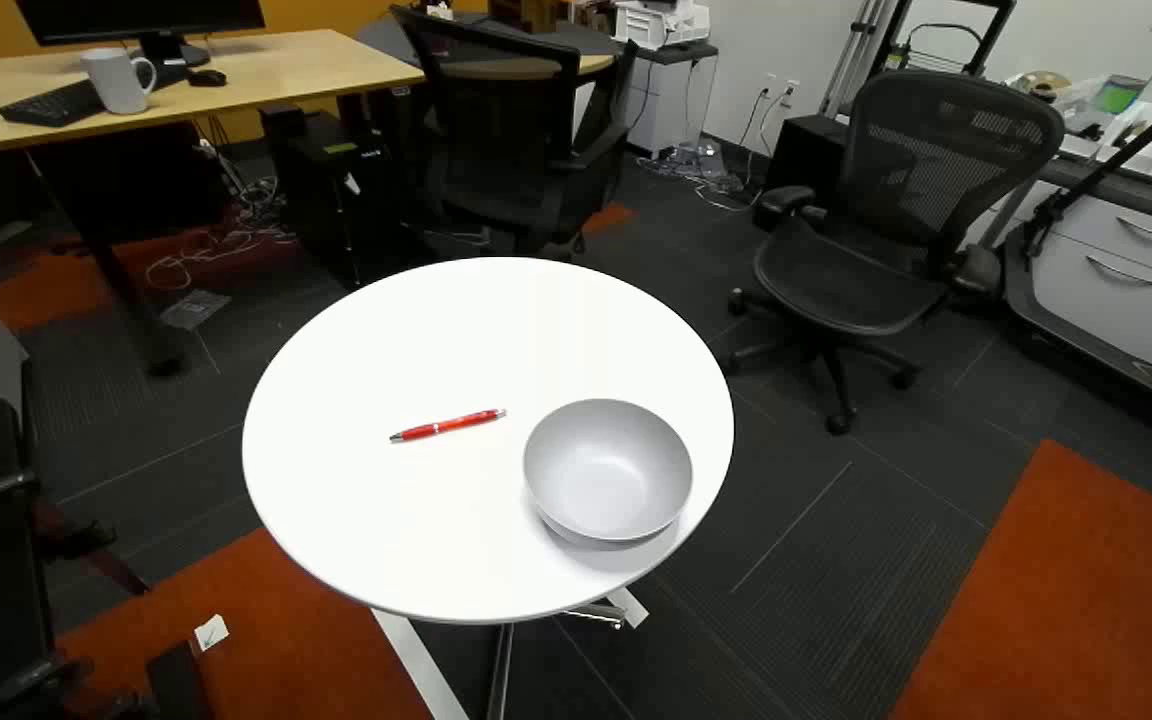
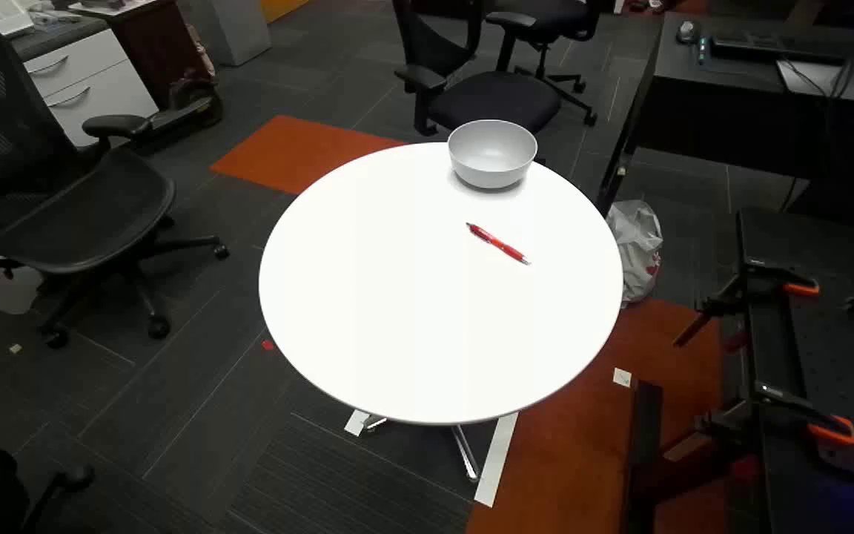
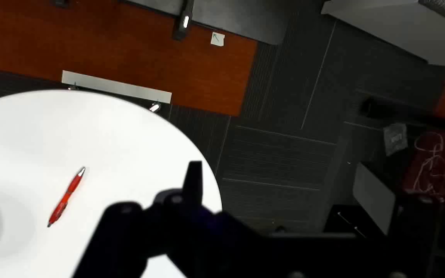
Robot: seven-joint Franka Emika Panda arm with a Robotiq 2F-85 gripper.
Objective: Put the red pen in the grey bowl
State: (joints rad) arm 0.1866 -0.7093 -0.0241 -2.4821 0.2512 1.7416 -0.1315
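the robotiq gripper [image 3: 276, 170] is holding nothing, its fingers standing wide apart; the red ballpoint pen [image 3: 66, 197] is lying on the white tabletop [image 3: 110, 131], the grey bowl [image 1: 608, 470] sitting beyond. the pick is seemingly pending, calling for straddling the pen.

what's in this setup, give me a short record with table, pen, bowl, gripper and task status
white table: round top
red pen: lying on the white table, silvery tip at the end farther from the grey bowl
grey bowl: upright on the white table, near its edge
contact: red pen and grey bowl apart
gripper: a dark shape in the wrist view, open, holding nothing; not seen in either exterior view
status: red pen not yet in the grey bowl
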